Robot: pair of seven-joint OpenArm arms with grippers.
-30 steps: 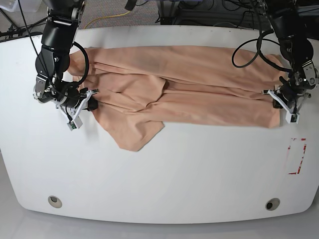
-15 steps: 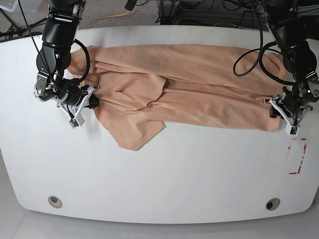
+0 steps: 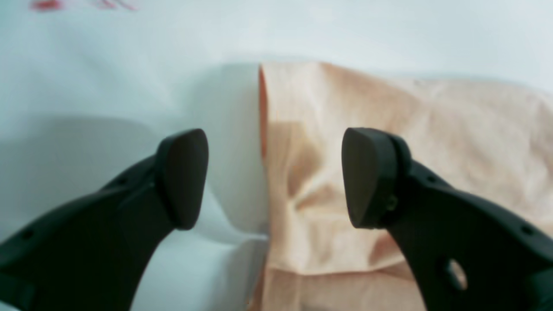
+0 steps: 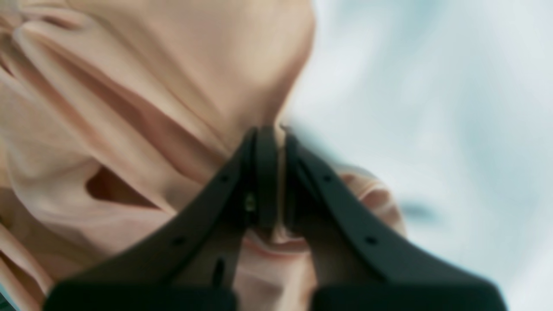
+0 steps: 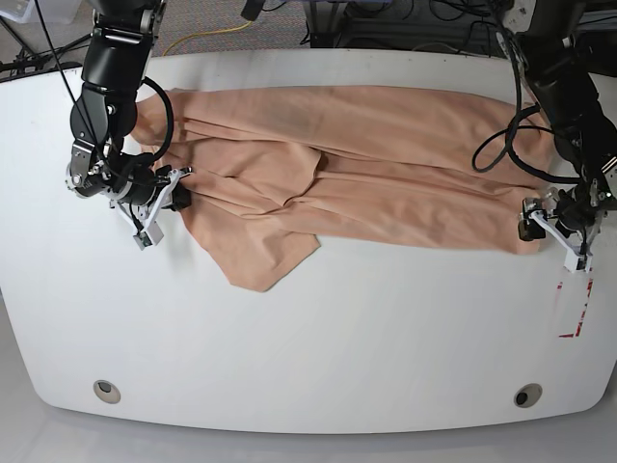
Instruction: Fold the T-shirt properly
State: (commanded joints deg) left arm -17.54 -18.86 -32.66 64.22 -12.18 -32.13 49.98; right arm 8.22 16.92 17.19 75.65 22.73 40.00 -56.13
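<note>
Left gripper [image 3: 274, 179] parted, fingers astride the T-shirt's [image 5: 415, 207] edge; right gripper [image 4: 278, 181] clamping its opposite edge — likely mid-fold, next requiring left closure.

The T-shirt [image 5: 386, 198] is peach-pink and soft, gathered into a wide, wrinkled band across the white surface [image 5: 318, 338]. Its far part lies smooth along the surface's far side; creases run lengthwise through its middle. A flap with a blunt tip sticks out from the band toward the surface's near edge, off the center.
</note>
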